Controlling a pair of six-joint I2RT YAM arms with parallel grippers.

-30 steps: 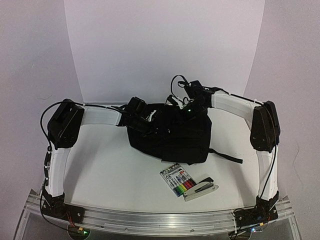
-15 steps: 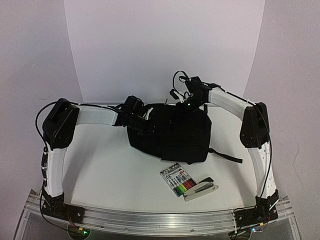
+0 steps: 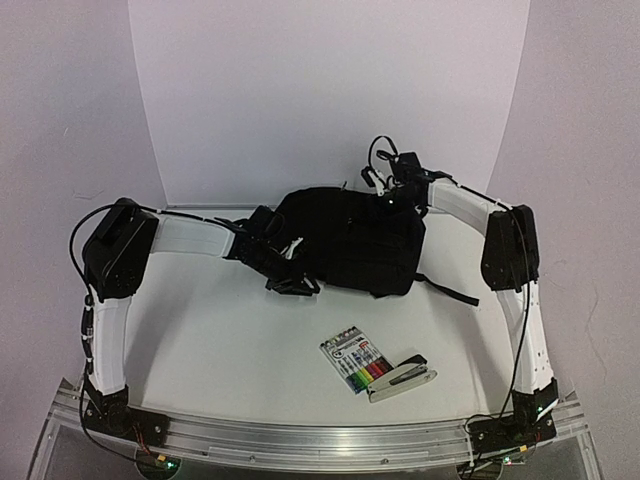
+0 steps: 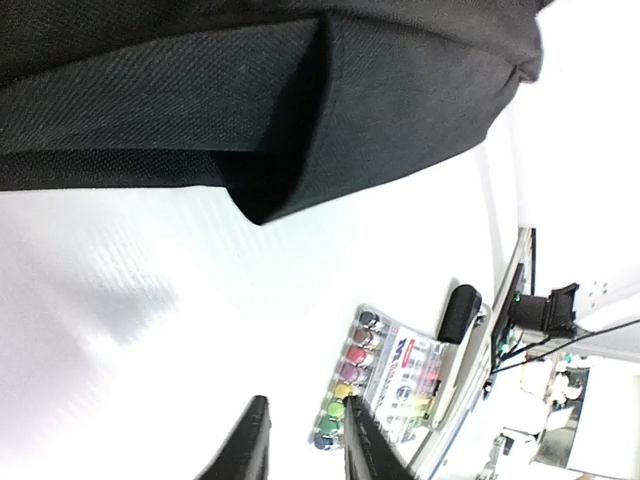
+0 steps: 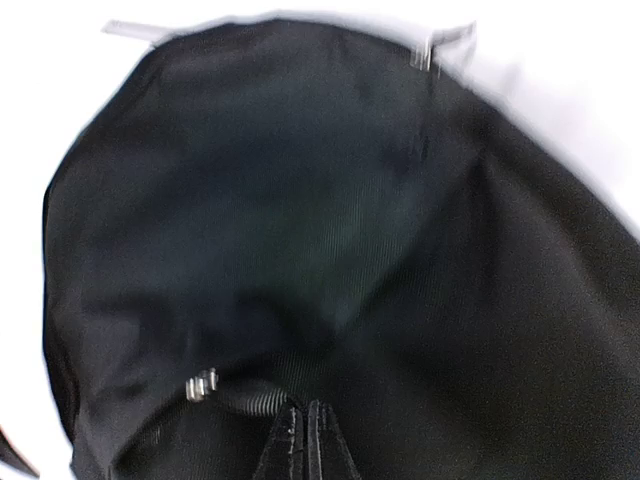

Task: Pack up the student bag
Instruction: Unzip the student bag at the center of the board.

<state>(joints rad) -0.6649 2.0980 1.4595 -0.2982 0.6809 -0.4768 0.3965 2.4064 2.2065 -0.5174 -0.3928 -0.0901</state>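
I've got a glossy white table (image 3: 220, 340) with an aluminium rail (image 3: 320, 440) along its near edge. The student bag (image 3: 350, 245) sits far of centre, slightly right. In the left wrist view its lower edge looks raised off the surface, and I can't tell how much of it rests flat. One black strap (image 3: 450, 290) trails from its right side onto the table. Near and right of centre, a marker pack (image 3: 357, 360) lies flat at an angle, coloured caps in a row. A black-and-silver stapler (image 3: 402, 377) lies just beside the pack on its right. Both are well apart from the bag.
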